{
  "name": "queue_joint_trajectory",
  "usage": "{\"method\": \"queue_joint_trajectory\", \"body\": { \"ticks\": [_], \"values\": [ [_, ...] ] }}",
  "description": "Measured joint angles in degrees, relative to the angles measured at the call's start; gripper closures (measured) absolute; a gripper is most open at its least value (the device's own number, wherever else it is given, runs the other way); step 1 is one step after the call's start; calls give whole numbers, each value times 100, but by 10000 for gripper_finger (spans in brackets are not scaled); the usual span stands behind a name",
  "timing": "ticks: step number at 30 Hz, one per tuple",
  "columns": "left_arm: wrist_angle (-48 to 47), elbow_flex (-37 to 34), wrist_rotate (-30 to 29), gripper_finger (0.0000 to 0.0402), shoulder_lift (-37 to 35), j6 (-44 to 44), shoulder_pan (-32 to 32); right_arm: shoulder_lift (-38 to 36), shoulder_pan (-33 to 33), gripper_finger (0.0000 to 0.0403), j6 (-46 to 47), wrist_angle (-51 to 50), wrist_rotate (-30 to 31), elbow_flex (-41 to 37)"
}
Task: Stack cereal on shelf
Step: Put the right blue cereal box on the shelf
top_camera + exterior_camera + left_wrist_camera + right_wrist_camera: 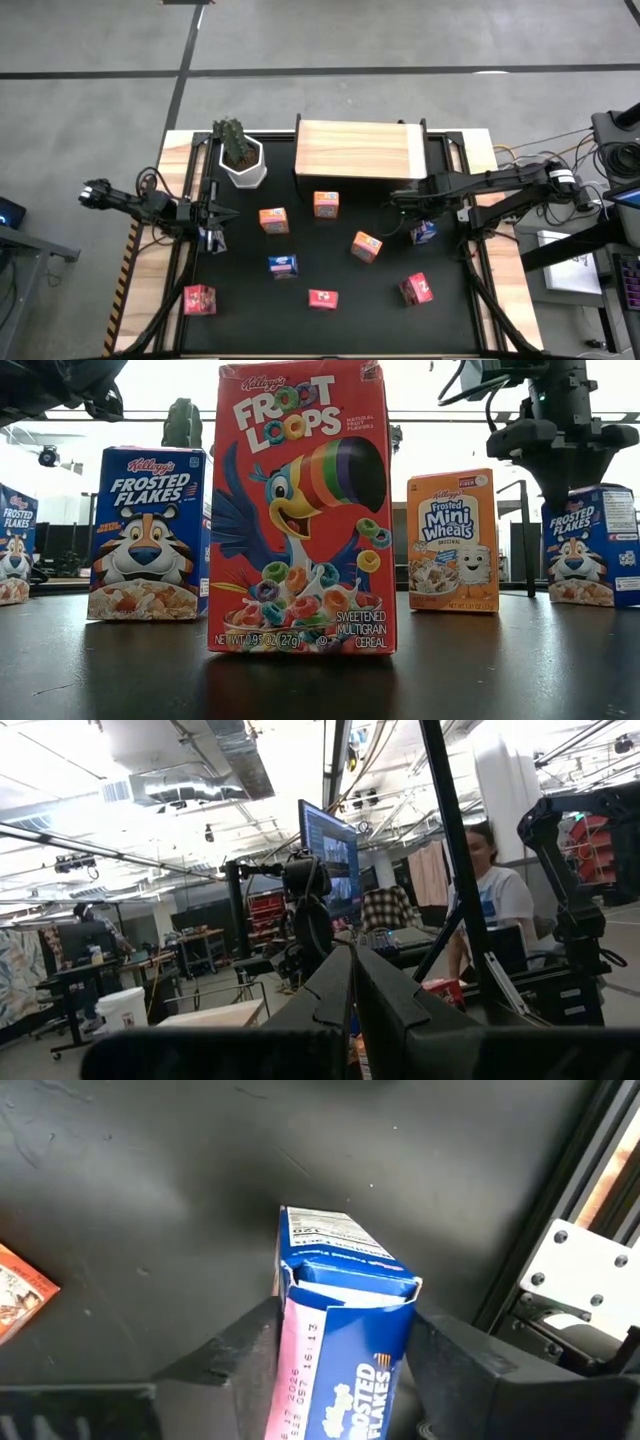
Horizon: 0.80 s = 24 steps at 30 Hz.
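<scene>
**Right gripper astride a blue box; shelf carries no boxes**

Boxes counted on the black mat (pixel 330 320) in the high view: three orange, three red/pink, and three blue.

Orange: one (pixel 326 204) just in front of the shelf, one (pixel 274 220) to its left, one (pixel 366 246) nearer mid-mat.

Red/pink: one (pixel 199 299) at the front left, one (pixel 322 298) front centre, one (pixel 416 289) front right.

Blue: one (pixel 283 265) mid-mat, one (pixel 213 240) by the left gripper, one (pixel 424 233) at the right gripper. All nine sit on the mat, none touching another.

The shelf (pixel 355 150), a light wood board on a black frame, stands at the back of the mat with its top bare. A white pot with a plant (pixel 241 157) stands to its left.

The right gripper (pixel 345 1345) is over the blue box at the right side of the mat. Its fingers (pixel 245 1350) flank the box on both sides, close against it; the wrist view does not settle whether they press on it. The box stands on the mat.

The left gripper (pixel 222 214) waits at the left edge of the mat, jaws fully closed, holding nothing.
</scene>
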Motion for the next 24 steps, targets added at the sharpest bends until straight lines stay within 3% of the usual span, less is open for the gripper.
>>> {"method": "queue_joint_trajectory", "body": {
  "ticks": [8, 17, 24],
  "values": [
    [1, 1, 0, 402, 0, 0, 1, 1, 0, 254, -128, 8, 47, 0],
    [5, 0, 0, 402, -2, 0, 1, -27, -2, 259, -294, -7, 45, 25],
    [97, -1, 0, 402, -2, 0, 0, -178, -2, 259, -633, -23, -71, 613]
  ]
}}
